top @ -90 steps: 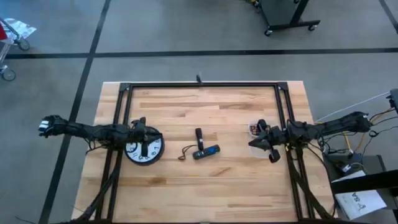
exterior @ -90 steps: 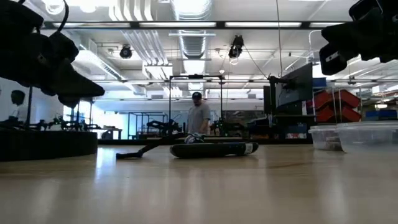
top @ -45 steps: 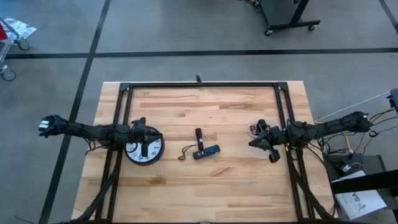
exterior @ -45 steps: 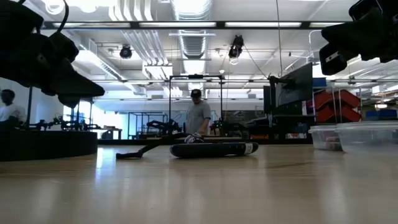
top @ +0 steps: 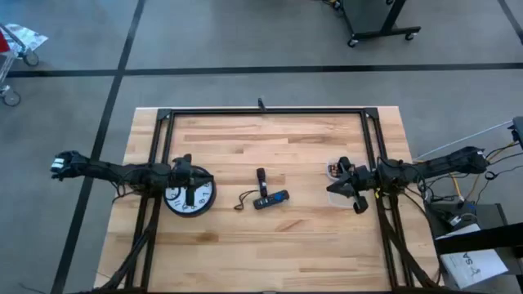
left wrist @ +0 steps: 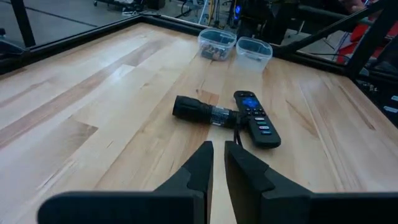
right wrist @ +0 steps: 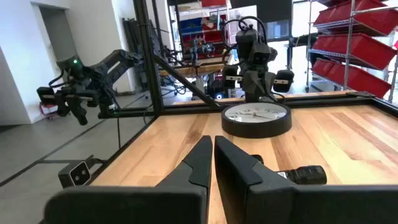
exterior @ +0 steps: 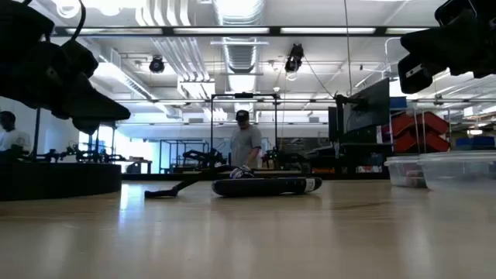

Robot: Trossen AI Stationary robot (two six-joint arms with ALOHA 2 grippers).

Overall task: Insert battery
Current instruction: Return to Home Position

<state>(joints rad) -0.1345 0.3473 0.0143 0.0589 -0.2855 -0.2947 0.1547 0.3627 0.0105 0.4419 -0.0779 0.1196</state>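
Black slim plastic remote [top: 272, 198] buttons-up mid-bench | left gripper [left wrist: 217, 147], right gripper [right wrist: 212, 140] pinched together, empty, by side edges | insertion not begun yet; both arms still.

A light plank-wood desk [top: 245, 253] with a black frame carries a round white-faced clock [top: 204, 196], partly covered by the left claw [top: 194, 184]. Near the middle lie a slim black remote with a blue end [top: 271, 199] and, just beside it, a small black cylinder [top: 261, 178]. The right claw [top: 335, 189] shows beside a small clear plastic bin [top: 333, 169].
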